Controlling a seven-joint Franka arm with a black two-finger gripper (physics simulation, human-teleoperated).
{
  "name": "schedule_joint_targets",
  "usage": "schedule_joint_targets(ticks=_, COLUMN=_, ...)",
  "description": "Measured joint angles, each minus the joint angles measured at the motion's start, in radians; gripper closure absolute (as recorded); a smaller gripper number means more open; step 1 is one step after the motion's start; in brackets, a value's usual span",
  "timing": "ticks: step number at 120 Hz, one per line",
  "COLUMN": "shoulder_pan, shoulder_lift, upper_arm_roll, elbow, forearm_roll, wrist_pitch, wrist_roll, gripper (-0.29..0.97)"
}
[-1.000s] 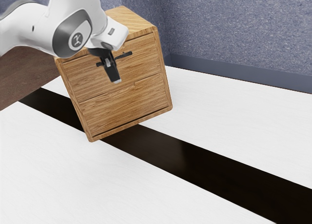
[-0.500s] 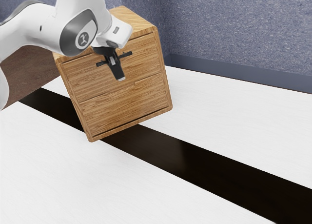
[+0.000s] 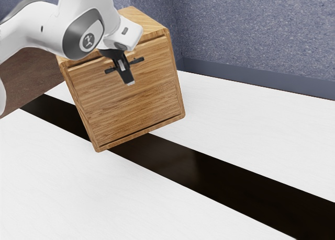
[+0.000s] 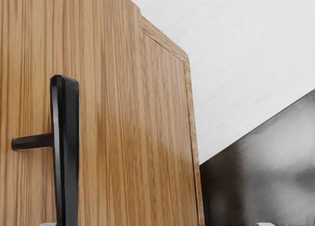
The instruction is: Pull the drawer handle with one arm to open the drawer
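Exterior view: my gripper (image 3: 127, 77) hangs at the drawer handle (image 3: 137, 60), high on the front of the wooden cabinet (image 3: 136, 109), fingers apart and unclamped. The cabinet's lower edge meets a black stripe (image 3: 220, 182); the white table (image 3: 256, 125) lies open toward the exterior view's right.

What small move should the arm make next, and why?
Probably a short, straight pull away from the cabinet: the tool sits at the black handle, and the drawer front looks hardly opened yet.
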Motion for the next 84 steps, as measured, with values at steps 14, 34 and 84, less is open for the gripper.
schedule_joint_targets(ticks=14, shoulder_pan=-0.003, shoulder_lift=-0.012, upper_arm_roll=0.001, elbow=-0.017, forearm_roll=0.001, wrist_pitch=-0.006, wrist_roll=-0.002, gripper=0.21)
schedule_joint_targets(ticks=34, shoulder_pan=-0.011, shoulder_lift=-0.052, upper_arm_roll=-0.001, elbow=-0.066, forearm_roll=0.002, wrist_pitch=-0.012, wrist_roll=-0.006, gripper=0.26)
schedule_joint_targets(ticks=84, shoulder_pan=-0.055, shoulder_lift=-0.129, upper_arm_roll=-0.007, elbow=-0.154, forearm_roll=0.001, wrist_pitch=-0.017, wrist_roll=-0.028, gripper=0.33)
